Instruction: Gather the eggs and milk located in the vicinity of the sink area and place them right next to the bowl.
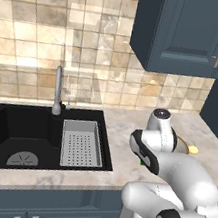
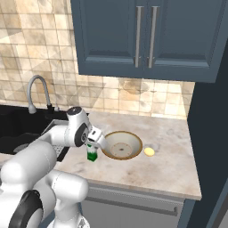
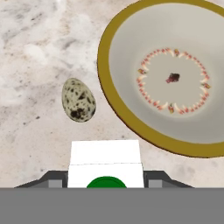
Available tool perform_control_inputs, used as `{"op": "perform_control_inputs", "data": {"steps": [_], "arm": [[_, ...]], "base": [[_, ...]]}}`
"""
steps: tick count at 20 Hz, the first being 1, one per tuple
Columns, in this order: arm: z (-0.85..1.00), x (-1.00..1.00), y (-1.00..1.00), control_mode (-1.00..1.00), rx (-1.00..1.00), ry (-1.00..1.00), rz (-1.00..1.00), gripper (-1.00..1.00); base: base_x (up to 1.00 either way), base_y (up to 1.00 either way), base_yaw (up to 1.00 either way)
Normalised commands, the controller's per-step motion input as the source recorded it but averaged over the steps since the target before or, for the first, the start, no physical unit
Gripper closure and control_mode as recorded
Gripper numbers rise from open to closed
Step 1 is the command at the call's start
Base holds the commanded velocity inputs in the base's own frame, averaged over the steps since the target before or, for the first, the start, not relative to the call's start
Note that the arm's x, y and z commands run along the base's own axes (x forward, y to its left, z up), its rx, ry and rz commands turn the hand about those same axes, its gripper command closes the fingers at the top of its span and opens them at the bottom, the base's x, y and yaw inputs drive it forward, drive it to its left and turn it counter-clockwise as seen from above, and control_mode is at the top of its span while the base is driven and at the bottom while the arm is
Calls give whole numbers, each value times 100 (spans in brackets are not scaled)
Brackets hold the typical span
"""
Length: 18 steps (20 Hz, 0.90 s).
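A white milk carton with a green cap is being held clamped in the claw, just beside the wide cream bowl with a brown rim on the marble bench, midway between the sink and the bench's right edge. A speckled egg is lying on the bench close to the bowl's rim. The bowl is holding nothing but its painted pattern; the grey perforated strainer basket in the black sink is sitting empty. By the look of it, only the carton's release is being awaited.
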Motion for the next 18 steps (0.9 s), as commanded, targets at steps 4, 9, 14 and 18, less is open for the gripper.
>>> {"op": "perform_control_inputs", "data": {"steps": [4, 9, 14, 18], "arm": [[-2, 0, -1, -100, 0, 0, 0, 100], [0, 0, 0, -100, 0, 0, 0, 100], [-5, 10, -3, -100, 0, -1, 0, 100], [-9, 11, -5, -100, 0, -1, 0, 100]], "base": [[0, 0, 0], [0, 0, 0], [0, 0, 0], [0, 0, 0]]}}
